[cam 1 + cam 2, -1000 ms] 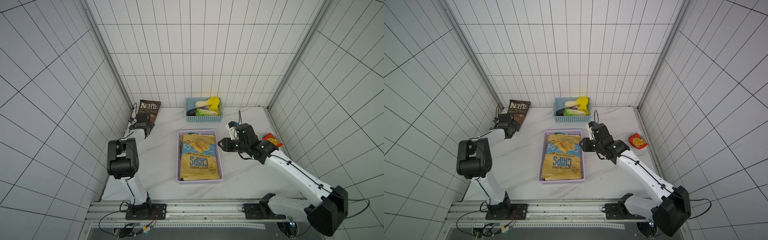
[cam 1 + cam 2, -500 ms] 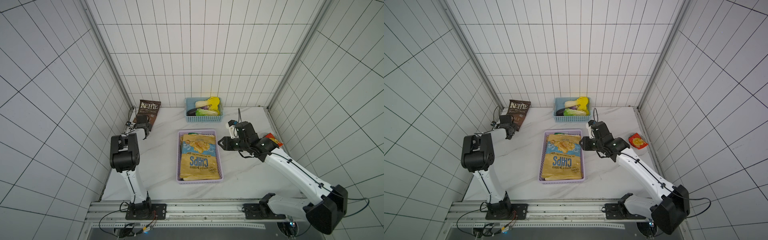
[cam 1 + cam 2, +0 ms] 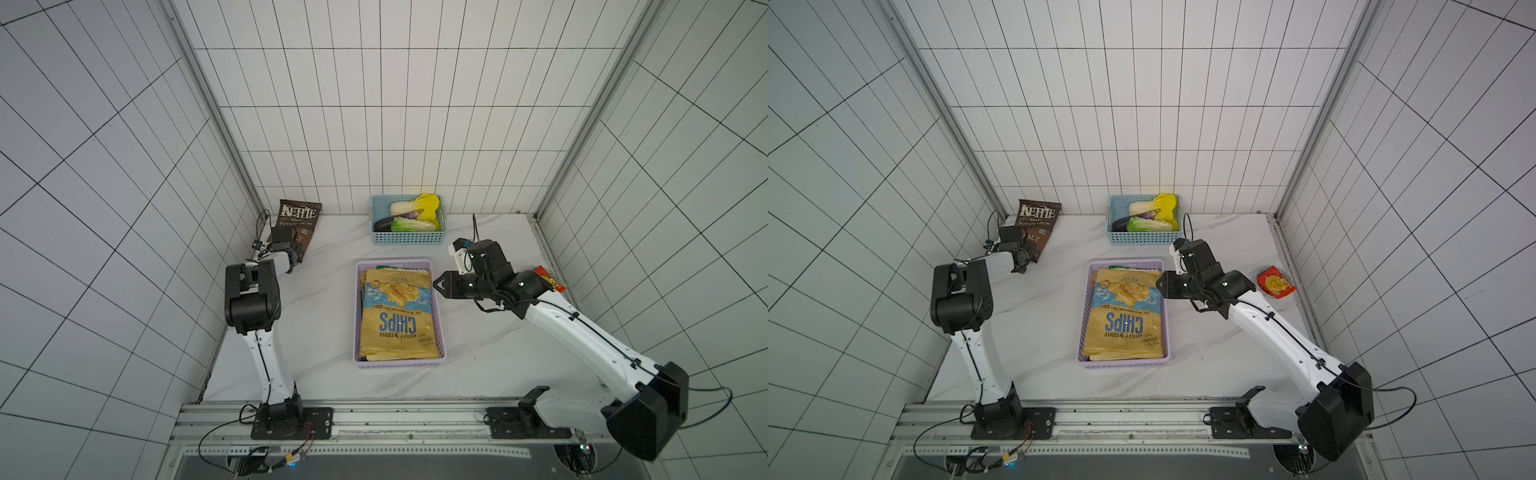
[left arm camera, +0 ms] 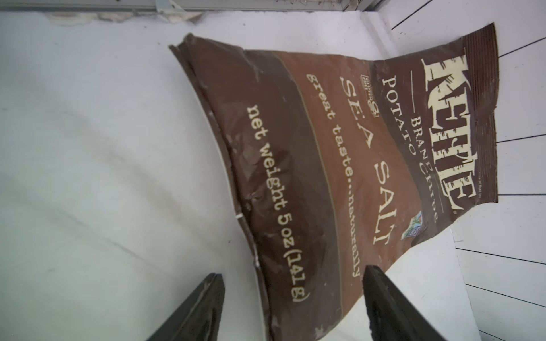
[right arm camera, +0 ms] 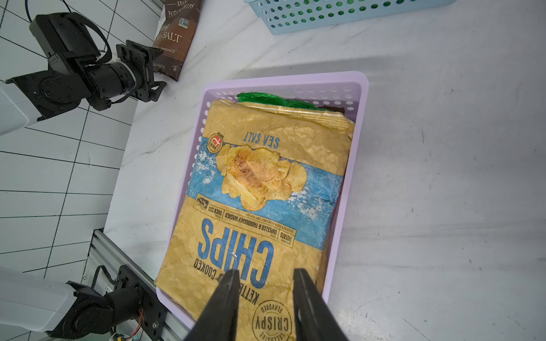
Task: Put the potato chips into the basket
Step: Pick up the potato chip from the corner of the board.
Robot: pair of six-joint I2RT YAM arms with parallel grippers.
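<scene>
Nearest me, the lilac basket (image 3: pixel 399 363) already holds a tan bag (image 3: pixel 397 316) lying flat on top of others, with a green bag (image 5: pixel 266 99) peeking out at its far end. My right gripper (image 3: pixel 437 284) hangs by the basket's right rim, jaws partly apart and empty. I'd leave it there, clear of the drop path. The one left to move is the brown bag (image 3: pixel 299 220) in the far left corner, its lower part on the table (image 3: pixel 316 324) and its top leaning up against the wall. My left gripper (image 4: pixel 292 270) is at the bag's bottom end, jaws spread wide with that end between them, not yet pinching. I judge I should push in a little deeper, close firmly past the seam, then lift before swinging, since a thin crinkly bag could slip or drag. Room is tight there, with walls beside and behind. The table between corner and basket is bare, and the blue basket (image 3: pixel 409 240) sits further back, well apart from that path.
</scene>
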